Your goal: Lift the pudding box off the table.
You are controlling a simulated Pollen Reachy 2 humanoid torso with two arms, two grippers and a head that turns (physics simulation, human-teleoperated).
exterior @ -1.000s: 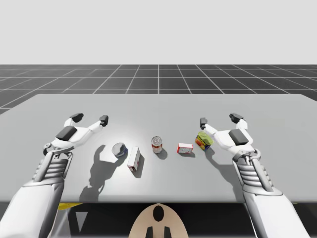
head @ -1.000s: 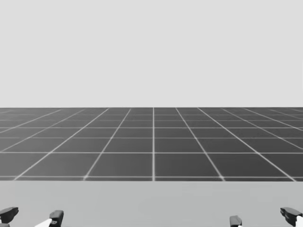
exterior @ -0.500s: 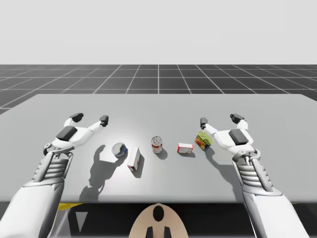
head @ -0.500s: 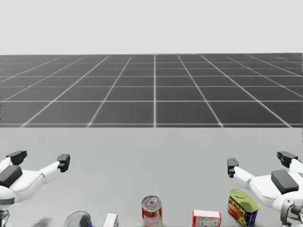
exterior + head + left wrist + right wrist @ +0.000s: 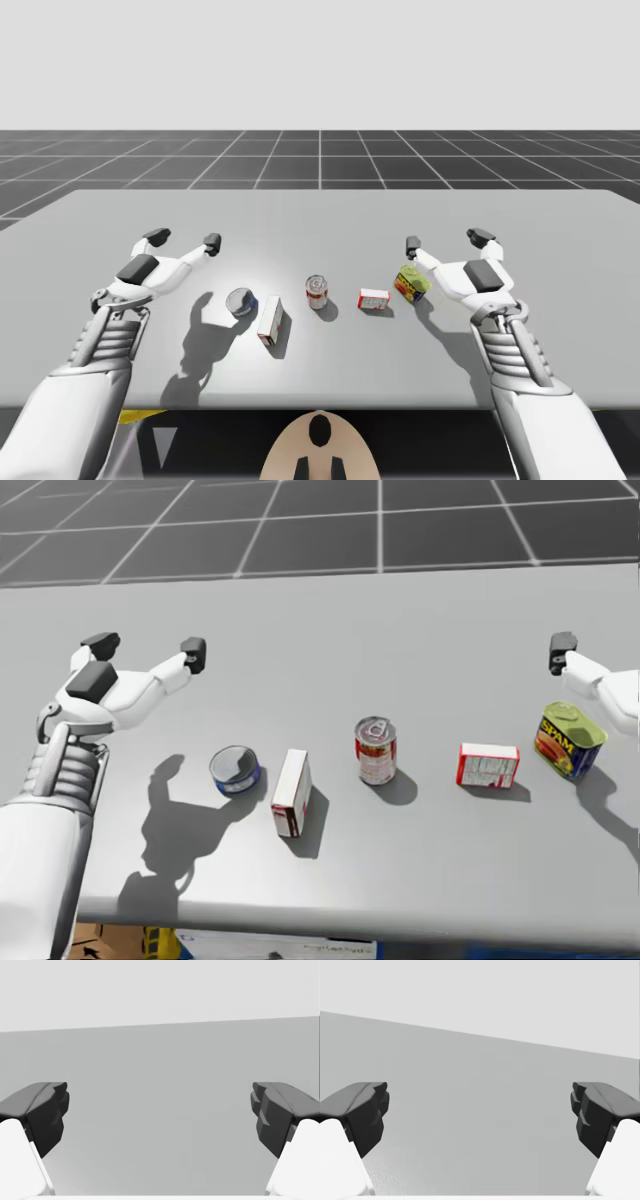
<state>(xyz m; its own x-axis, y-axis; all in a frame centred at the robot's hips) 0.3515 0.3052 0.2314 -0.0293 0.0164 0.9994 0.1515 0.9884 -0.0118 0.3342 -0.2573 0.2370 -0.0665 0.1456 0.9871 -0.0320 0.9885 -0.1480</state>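
Arms in from the bottom corners of the high view, forearms slanting up the frame, both held above the table [image 5: 330,215]. Left gripper [image 5: 183,239] at middle left, right gripper [image 5: 445,240] at middle right, jaws of each spread wide on nothing; bare tabletop between the fingers in both wrist views. Two red-and-white boxes in the row at frame centre, unclear which is the pudding box: upright box [image 5: 269,320] just beside blue tin [image 5: 240,301], flat box [image 5: 374,299] between red can [image 5: 317,292] and yellow can [image 5: 411,283]. Right arm cut off at the head view's right edge, one finger [image 5: 563,650] visible. Right hand overlapping yellow can in the high view, clear gap in the head view.
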